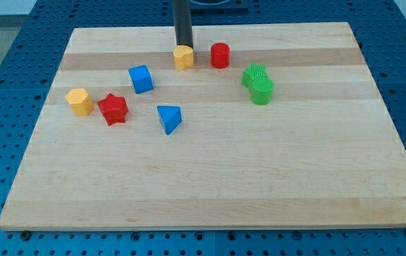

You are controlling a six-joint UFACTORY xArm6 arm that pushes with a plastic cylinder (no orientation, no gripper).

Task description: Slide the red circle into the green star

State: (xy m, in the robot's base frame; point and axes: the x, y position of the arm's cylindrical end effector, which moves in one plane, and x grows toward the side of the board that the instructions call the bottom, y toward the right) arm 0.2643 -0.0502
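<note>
Hiding behind the yellow block (183, 57), my tip (185, 48) has no jaws; red circle (220, 55) sits beside.

Straight dark grey rod, smooth and cylindrical, my tip (185, 48) blunt

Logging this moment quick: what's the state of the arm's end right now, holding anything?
No pincer: my tip holds nothing.
It sits just behind the yellow block, left of the red circle.

The pale wooden board (210, 171) looks smooth and matt — faint grain bands show. The small red plastic cylinder (220, 55) and green ribbed plastic star (254, 74) look matt; my tip (183, 48) ends a dark, dull rod.
</note>
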